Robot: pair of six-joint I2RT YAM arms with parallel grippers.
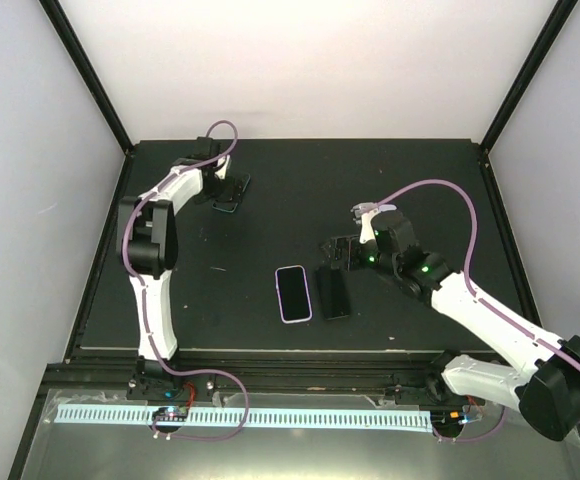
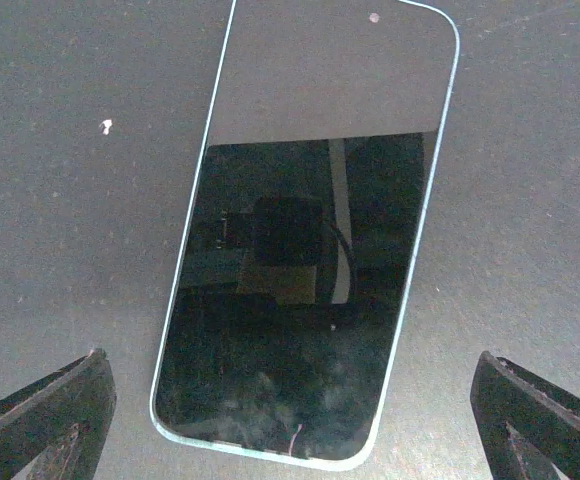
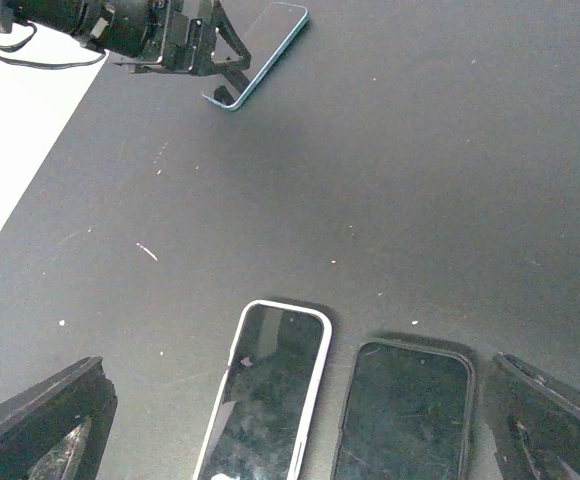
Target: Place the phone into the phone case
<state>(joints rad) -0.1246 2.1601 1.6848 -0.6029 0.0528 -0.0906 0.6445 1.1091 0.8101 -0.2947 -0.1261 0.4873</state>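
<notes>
A bare phone with a light blue edge [image 2: 310,250] lies face up on the black table at the back left [image 1: 227,203]. My left gripper [image 2: 288,400] is open above it, one finger [image 2: 50,420] on each side of its near end, not touching. A white-rimmed phone-shaped item [image 1: 293,293] and a black phone case [image 1: 333,291] lie side by side at the centre front. My right gripper [image 3: 298,380] is open and empty well above them; the white-rimmed one [image 3: 265,400] and the black one [image 3: 405,415] show between its fingers. I cannot tell whether the black case is empty.
The black table [image 1: 420,170] has raised black frame rails at its edges and white walls behind. In the right wrist view the left gripper [image 3: 185,40] stands over the blue phone [image 3: 262,50]. Small white specks dot the mat.
</notes>
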